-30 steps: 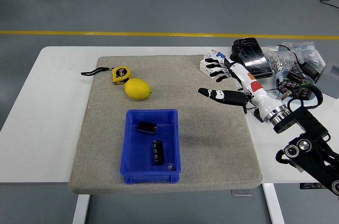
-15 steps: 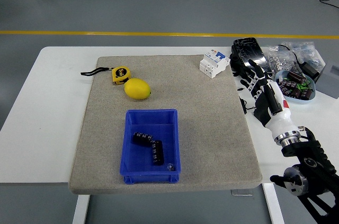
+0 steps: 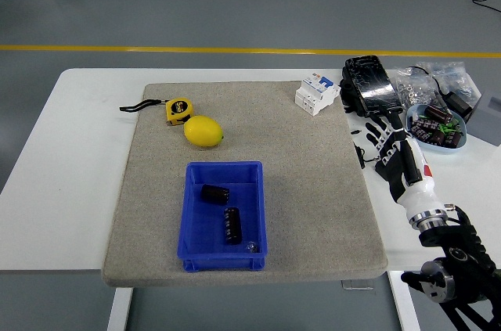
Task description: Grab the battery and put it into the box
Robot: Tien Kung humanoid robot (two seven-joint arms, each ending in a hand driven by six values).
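Note:
Two black cylindrical batteries lie inside the blue box [image 3: 192,221] on the grey mat: one battery [image 3: 214,193] near the box's back, the other battery [image 3: 232,224] further forward. My right hand [image 3: 383,138] is over the white table just right of the mat's edge, far from the box. Its fingers are spread and point away from me with nothing in them. The left arm is out of view.
A yellow lemon [image 3: 203,131] and a yellow tape measure [image 3: 178,110] sit behind the box. A white circuit breaker [image 3: 316,94] stands at the mat's back right. A black device [image 3: 372,85], bags of small parts and a bowl of capacitors [image 3: 436,128] crowd the table's right.
My right hand has drawn back toward me and to the right, off the mat and away from the circuit breaker. The rear battery in the box has been rolling to and fro.

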